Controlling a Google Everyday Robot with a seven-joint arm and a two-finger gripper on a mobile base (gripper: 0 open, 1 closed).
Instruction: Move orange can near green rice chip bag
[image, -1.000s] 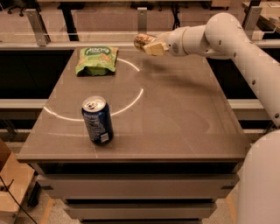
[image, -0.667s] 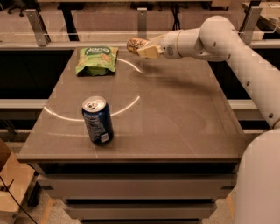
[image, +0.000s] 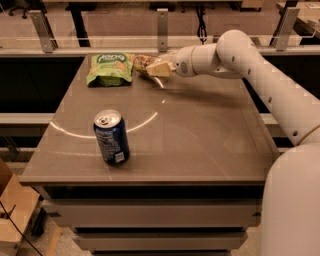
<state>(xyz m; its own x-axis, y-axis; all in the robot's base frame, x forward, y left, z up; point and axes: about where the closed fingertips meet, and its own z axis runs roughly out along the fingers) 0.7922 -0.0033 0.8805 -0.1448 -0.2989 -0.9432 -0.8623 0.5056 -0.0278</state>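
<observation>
The green rice chip bag (image: 110, 68) lies flat at the far left of the table. My gripper (image: 152, 66) reaches in from the right and is opening around the orange can (image: 142, 62), which is on its side just above the table. The can is right beside the bag's right edge, almost touching it. Much of the can is hidden by the gripper's fingers (image: 159, 70).
A taller dark blue can (image: 111, 136) stands upright at the front left of the brown table (image: 200, 140). A railing with posts (image: 161, 22) runs behind the table. My white arm (image: 260, 70) spans the table's far right side.
My gripper has moved left with the orange can, from mid-back of the table to right beside the green bag. The blue can and bag have not moved.
</observation>
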